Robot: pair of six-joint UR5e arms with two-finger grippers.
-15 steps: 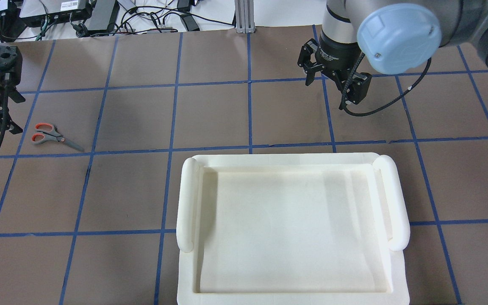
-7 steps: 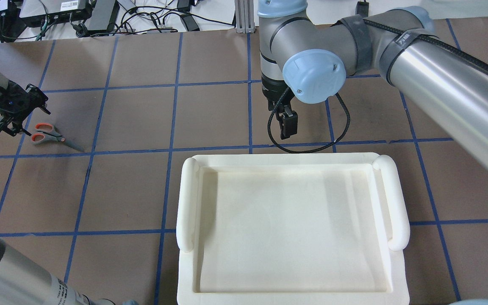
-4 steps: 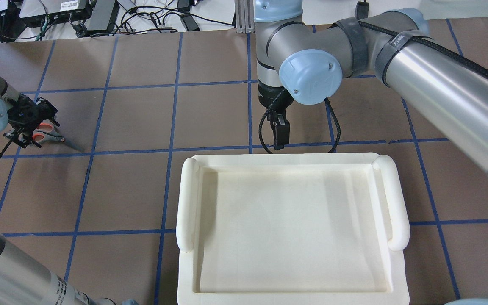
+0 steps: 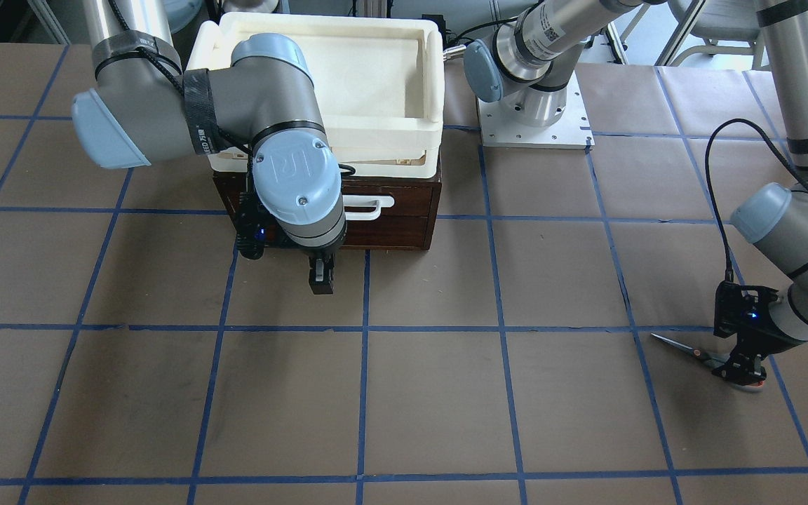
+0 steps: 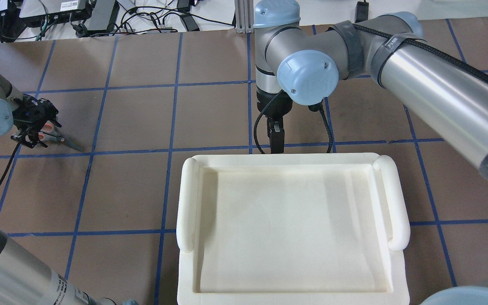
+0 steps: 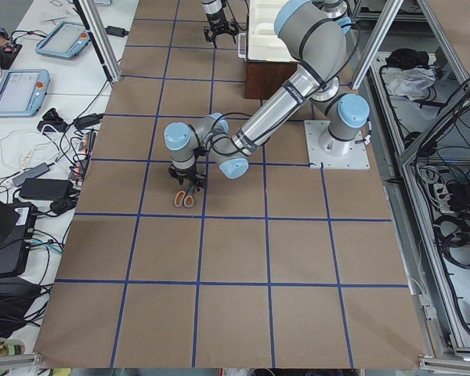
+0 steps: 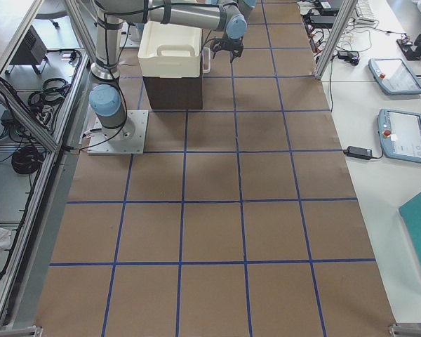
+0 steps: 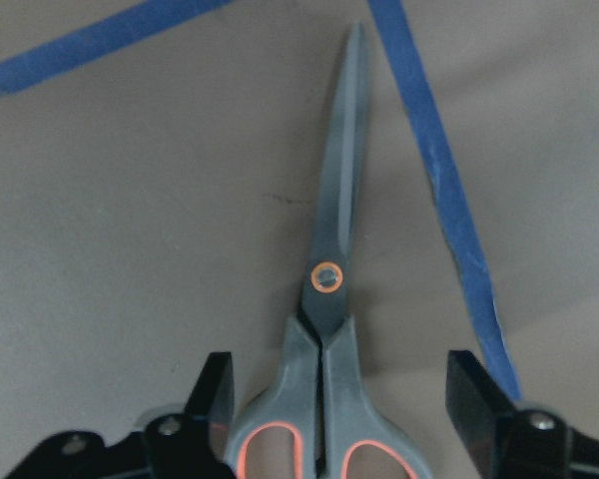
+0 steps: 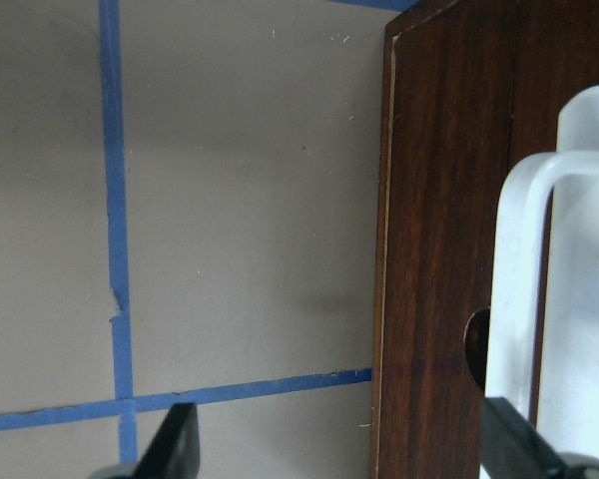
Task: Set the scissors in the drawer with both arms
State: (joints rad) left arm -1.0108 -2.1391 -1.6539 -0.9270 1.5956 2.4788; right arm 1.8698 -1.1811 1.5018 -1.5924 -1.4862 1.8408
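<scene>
The scissors [image 8: 328,299] lie flat on the brown table, grey handles with orange-lined loops, blades closed. My left gripper [image 8: 344,399] is open and low over them, one finger on each side of the handles. It shows at the left of the overhead view [image 5: 32,132], covering the handles, with the blades [image 5: 69,144] sticking out. My right gripper [image 4: 320,277] is open and empty in front of the dark brown drawer [image 4: 397,221], which looks shut. The white bar handle [image 9: 524,289] is close by the right finger in the right wrist view.
A cream-white plastic tray [image 5: 188,199] sits on top of the drawer cabinet and hides it in the overhead view. Blue tape lines [image 5: 172,118] grid the table. The right arm's base plate [image 4: 534,123] stands beside the cabinet. Cables and devices lie beyond the table's far edge.
My left gripper has come down over the scissors' handles. My right arm has swung in towards the middle, and its gripper now sits at the tray's far edge, in front of the drawer.
</scene>
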